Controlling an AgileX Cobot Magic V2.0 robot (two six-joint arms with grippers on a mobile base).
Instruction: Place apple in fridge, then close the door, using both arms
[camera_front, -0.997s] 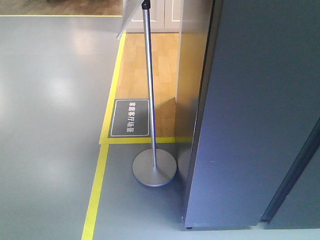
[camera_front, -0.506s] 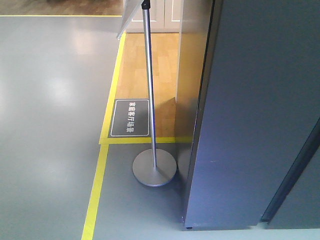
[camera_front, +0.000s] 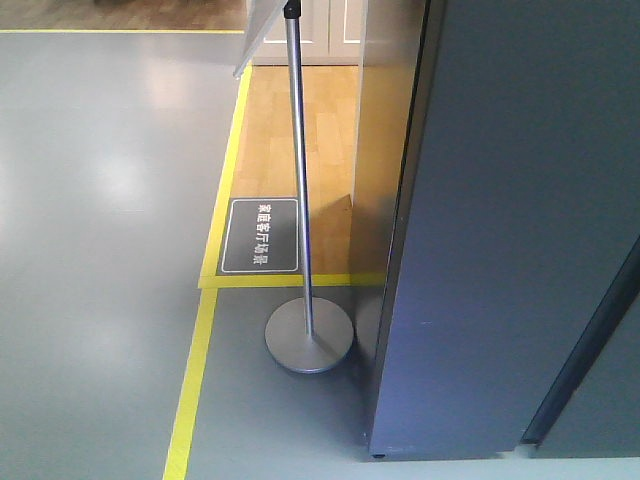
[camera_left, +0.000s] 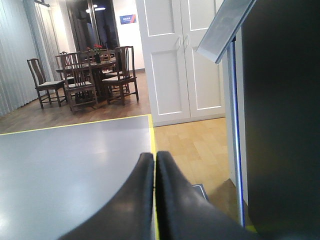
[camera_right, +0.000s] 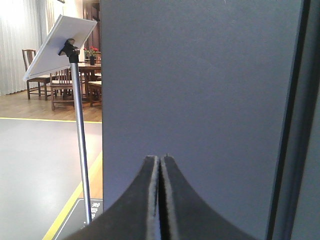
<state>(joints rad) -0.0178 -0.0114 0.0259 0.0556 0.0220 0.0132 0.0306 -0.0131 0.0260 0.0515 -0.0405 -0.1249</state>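
The fridge (camera_front: 500, 250) fills the right of the front view as tall dark grey panels, and none of its inside shows. A dark seam (camera_front: 590, 340) splits two panels; I cannot tell which one is the door. The apple is out of view. My right gripper (camera_right: 161, 158) is shut with nothing in it and points straight at the fridge's grey face (camera_right: 200, 75). Also shut and holding nothing, my left gripper (camera_left: 154, 156) points over the floor left of the fridge's dark side (camera_left: 280, 100).
A sign stand with a metal pole (camera_front: 303, 200) and round base (camera_front: 309, 337) stands just left of the fridge. Yellow floor tape (camera_front: 190, 390) and a dark floor plaque (camera_front: 260, 236) lie nearby. White doors (camera_left: 175, 60) and a dining set (camera_left: 85, 75) are far back.
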